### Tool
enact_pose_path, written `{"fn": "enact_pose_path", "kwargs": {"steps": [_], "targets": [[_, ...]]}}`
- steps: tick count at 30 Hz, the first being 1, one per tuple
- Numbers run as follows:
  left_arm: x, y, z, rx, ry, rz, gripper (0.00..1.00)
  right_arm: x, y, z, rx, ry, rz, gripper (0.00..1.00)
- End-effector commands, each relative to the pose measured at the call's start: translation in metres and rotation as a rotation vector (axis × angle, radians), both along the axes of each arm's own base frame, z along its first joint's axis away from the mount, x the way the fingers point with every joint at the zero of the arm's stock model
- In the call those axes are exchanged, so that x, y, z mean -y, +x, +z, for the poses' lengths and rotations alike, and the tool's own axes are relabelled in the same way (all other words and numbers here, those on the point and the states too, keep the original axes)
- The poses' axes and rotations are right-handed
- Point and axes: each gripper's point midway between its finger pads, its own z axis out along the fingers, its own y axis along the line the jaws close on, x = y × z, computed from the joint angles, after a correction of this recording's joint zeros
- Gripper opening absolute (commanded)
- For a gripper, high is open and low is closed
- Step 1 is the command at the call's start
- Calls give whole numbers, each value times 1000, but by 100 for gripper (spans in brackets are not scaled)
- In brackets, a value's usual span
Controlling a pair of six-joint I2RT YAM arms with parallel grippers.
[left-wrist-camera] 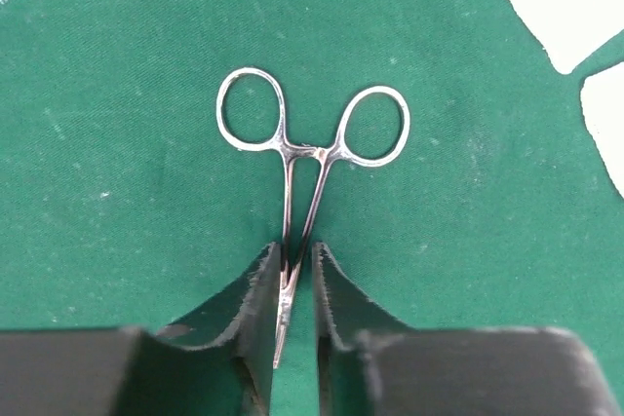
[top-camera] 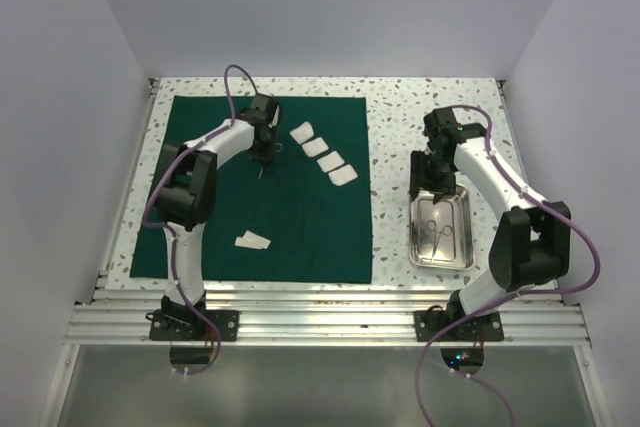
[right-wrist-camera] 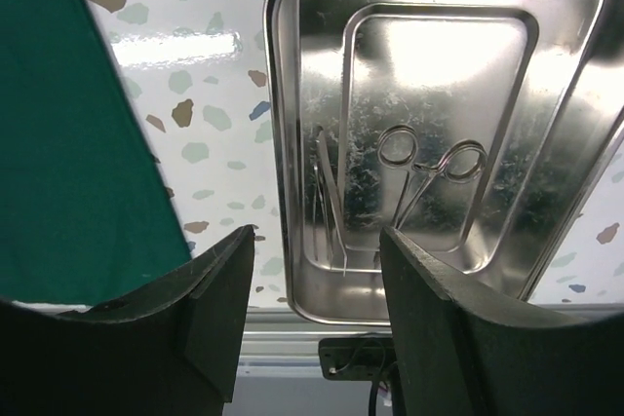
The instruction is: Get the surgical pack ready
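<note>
Surgical-pack parts lie spread across the tabletop [top-camera: 430, 97]. On its left half the dark green cloth [top-camera: 300, 227] is laid out flat as a large square sheet. Near the cloth's front edge sit two overlapping gauze pieces [top-camera: 251, 240], well apart from everything else.

Farther back, the left arm reaches over the cloth. The left gripper [left-wrist-camera: 292, 262] has its fingers [left-wrist-camera: 255, 304] drawn close together, closing around the slim working end of a ring-handled instrument [left-wrist-camera: 310, 138]. The instrument's two finger loops point away from the gripper and its shanks are closed together. It rests on the cloth.

Just right of that gripper, four white gauze squares [top-camera: 323, 154] lie in a slanting row on the cloth, each just beside the next.

Beyond the cloth's right edge a strip of bare speckled tabletop separates it from the small steel tray [top-camera: 458, 252]. In the tray lie a second ring-handled clamp [right-wrist-camera: 434, 168] and, beside it, thin tweezers [right-wrist-camera: 330, 192].

The right gripper [right-wrist-camera: 317, 241] hovers over the tray's far end with its fingers [right-wrist-camera: 219, 289] spread wide, holding nothing.
</note>
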Motion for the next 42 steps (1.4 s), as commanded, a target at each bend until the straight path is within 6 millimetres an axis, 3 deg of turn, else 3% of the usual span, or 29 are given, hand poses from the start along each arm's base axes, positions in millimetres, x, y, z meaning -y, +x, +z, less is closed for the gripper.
{"fn": "enact_pose_path", "kwargs": {"steps": [1,6,10,15,22,27,30,32,36,42], "targets": [[-8,-11,-29,-58,37,-15,18,-14,15,23,81,74,6,58],[-6,-7,-19,-41,28,-22,0,-28,20,25,83,121,15,58],[-4,-5,-6,-34,11,-22,0,-58,34,31,116,181,58,58],[4,-6,19,-14,-50,-32,0,-116,44,39,132,359,101,58],[20,-26,37,-34,-173,-52,0,-171,63,30,106,552,90,57],[22,-37,46,-26,-204,-54,0,-188,71,22,80,580,83,57],[17,-41,41,-35,-187,-47,2,-195,71,21,69,591,95,57],[15,-44,34,-52,-170,-39,26,-195,72,22,74,589,94,57],[16,-43,28,-39,-164,-32,37,-190,65,20,68,574,100,57],[15,-41,13,-60,-131,-29,38,-185,56,16,62,556,113,57]]}}
